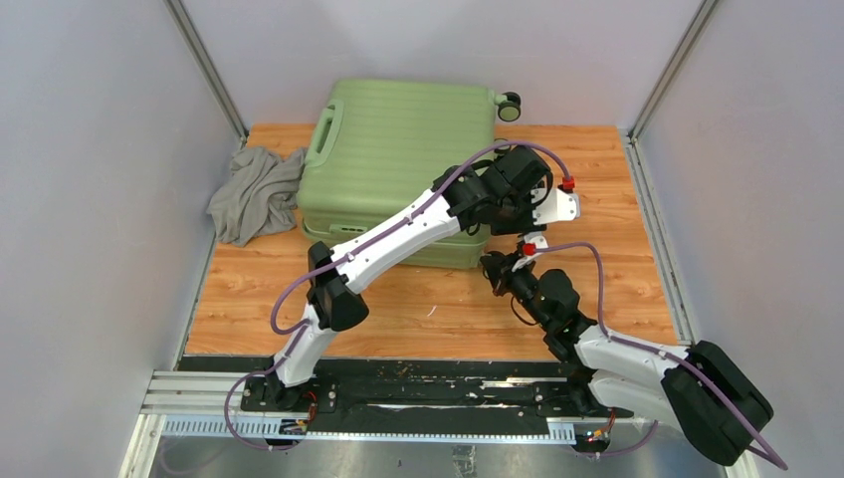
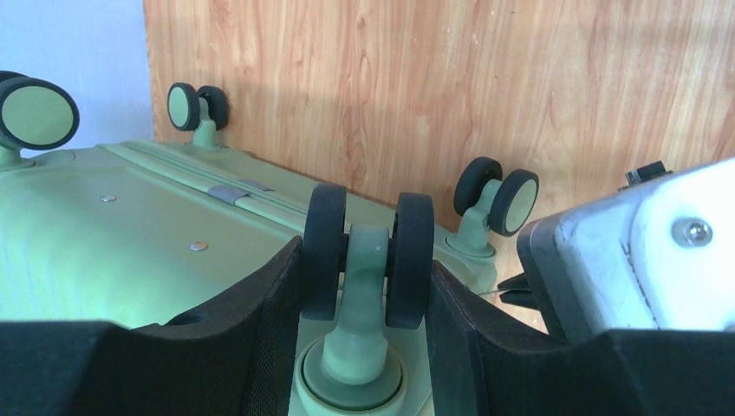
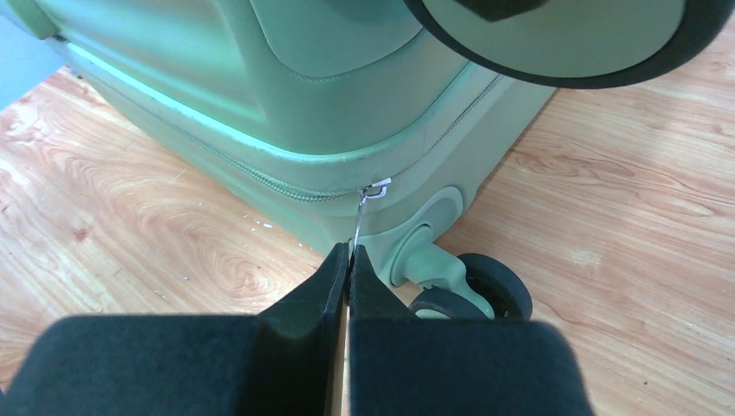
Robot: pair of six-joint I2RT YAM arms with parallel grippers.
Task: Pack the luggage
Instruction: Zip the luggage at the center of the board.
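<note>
Lying closed and flat toward the far left of the wooden table (image 1: 617,289), the light-green ribbed hard-shell luggage (image 1: 398,149) sits just beside a crumpled grey cloth (image 1: 254,194); left gripper (image 2: 368,290), half-spread, clamps a black-and-green twin caster wheel (image 2: 368,256); right gripper (image 3: 348,277) pinches the thin metal zipper pull (image 3: 364,212), fingers fully together.

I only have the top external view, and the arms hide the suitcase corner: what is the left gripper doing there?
Observer: The left gripper is clamped on a corner wheel of the luggage, one finger on each side.
Operator: And the right?
Observer: The right gripper is shut, pinching the zipper pull.
</note>
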